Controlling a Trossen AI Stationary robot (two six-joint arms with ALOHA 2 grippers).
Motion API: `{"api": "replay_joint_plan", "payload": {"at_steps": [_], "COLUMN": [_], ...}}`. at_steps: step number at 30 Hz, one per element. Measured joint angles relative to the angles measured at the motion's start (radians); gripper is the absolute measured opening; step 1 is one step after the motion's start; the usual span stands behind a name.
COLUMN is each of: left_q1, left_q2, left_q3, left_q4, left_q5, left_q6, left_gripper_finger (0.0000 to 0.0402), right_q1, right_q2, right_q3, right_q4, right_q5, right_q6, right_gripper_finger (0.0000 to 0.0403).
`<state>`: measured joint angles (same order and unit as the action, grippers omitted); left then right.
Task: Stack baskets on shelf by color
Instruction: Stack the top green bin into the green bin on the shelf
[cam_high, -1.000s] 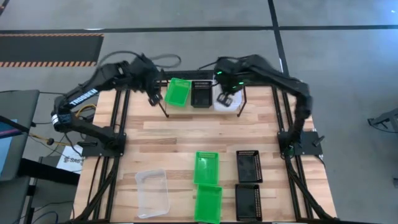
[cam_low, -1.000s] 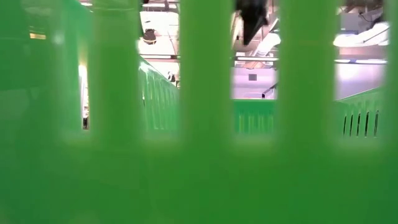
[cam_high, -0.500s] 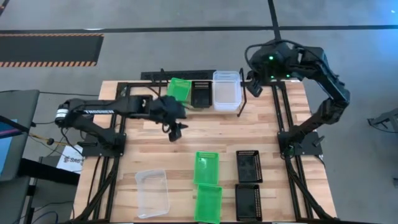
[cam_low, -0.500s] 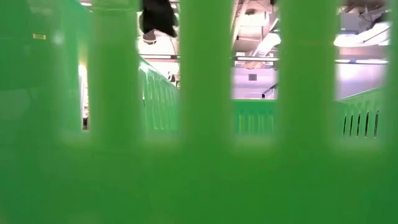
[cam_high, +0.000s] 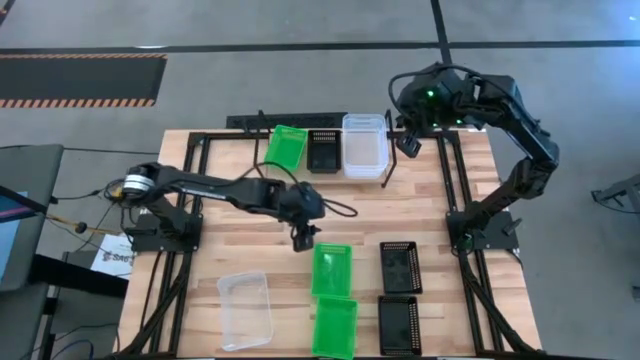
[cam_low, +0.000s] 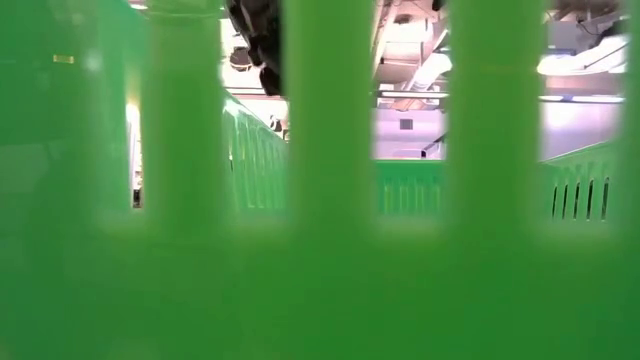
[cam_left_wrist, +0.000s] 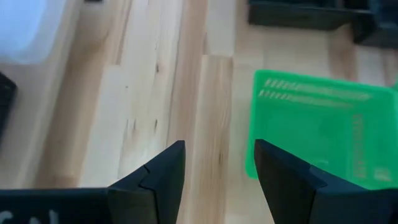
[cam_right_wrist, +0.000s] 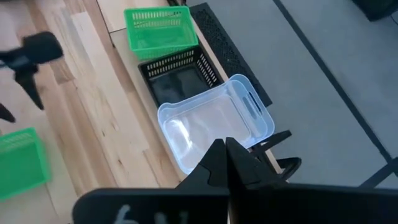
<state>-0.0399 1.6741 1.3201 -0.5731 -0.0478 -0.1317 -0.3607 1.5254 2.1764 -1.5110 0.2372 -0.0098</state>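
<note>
**Left pincer hanging over the desk beside a loose green basket; four baskets sitting on the shelf**

Left pincer (cam_high: 303, 240) is reaching out over the middle of the desk (cam_high: 400, 215), fingers spread, nothing between them. In the left wrist view the fingertips (cam_left_wrist: 163, 171) are framing bare wood, with a green basket (cam_left_wrist: 320, 134) just to one side. From above, that same green basket (cam_high: 332, 268) is lying just beside the pincer, not touching it.

Right pincer (cam_high: 410, 143) is hanging near the far right corner of the desk, just beside the shelf's right end, fingers pressed together and empty. Its wrist view is looking down on the shelf's load.

Shelf (cam_high: 386, 172) is standing at the far edge of the desk. Four baskets are sitting on it in a row: a tilted green one (cam_high: 287, 146) on the left, a black mesh basket (cam_high: 323, 151) in the middle, two stacked clear baskets (cam_high: 365, 146) on the right.

Loose on the near half of the desk: a second green basket (cam_high: 335, 327) right in front of the first, two black baskets (cam_high: 400, 267) (cam_high: 400, 325) to their right, and another clear basket (cam_high: 246, 309) to the left, well apart.

The low view is almost wholly blocked by a green basket wall (cam_low: 330, 200) close to the lens.
</note>
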Motion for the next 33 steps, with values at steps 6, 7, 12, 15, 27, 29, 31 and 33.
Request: {"api": "replay_joint_plan", "payload": {"at_steps": [6, 7, 12, 15, 27, 29, 31, 33], "left_q1": [0.015, 0.018, 0.007, -0.007, -0.038, -0.032, -0.028, -0.026], "left_q2": [0.063, 0.065, 0.064, 0.064, 0.077, 0.087, 0.107, 0.123], "left_q3": [0.000, 0.000, 0.001, 0.001, 0.002, 0.001, 0.003, 0.000], "left_q4": [0.005, 0.005, 0.027, 0.056, 0.047, 0.027, 0.034, 0.001], "left_q5": [0.016, 0.028, 0.096, 0.103, 0.090, 0.088, 0.098, 0.117], "left_q6": [-0.112, -0.117, -0.034, -0.017, 0.150, 0.151, 0.152, 0.166], "left_gripper_finger": [0.0179, 0.0179, 0.0179, 0.0179, 0.0179, 0.0179, 0.0179, 0.0179], "right_q1": [0.018, 0.019, 0.035, 0.034, 0.034, 0.034, 0.034, 0.033], "right_q2": [0.014, 0.016, 0.014, 0.015, 0.014, 0.014, 0.014, 0.014], "right_q3": [0.000, 0.000, 0.000, 0.000, 0.000, 0.000, 0.000, 0.000], "right_q4": [0.004, 0.004, 0.009, 0.009, 0.009, 0.010, 0.010, 0.012], "right_q5": [-0.008, -0.008, -0.008, -0.008, -0.008, -0.008, -0.008, -0.008], "right_q6": [-0.025, -0.029, -0.044, -0.044, -0.049, -0.050, -0.051, -0.051], "right_gripper_finger": [0.0003, 0.0003, 0.0003, 0.0003, 0.0003, 0.0003, 0.0003, 0.0003]}}
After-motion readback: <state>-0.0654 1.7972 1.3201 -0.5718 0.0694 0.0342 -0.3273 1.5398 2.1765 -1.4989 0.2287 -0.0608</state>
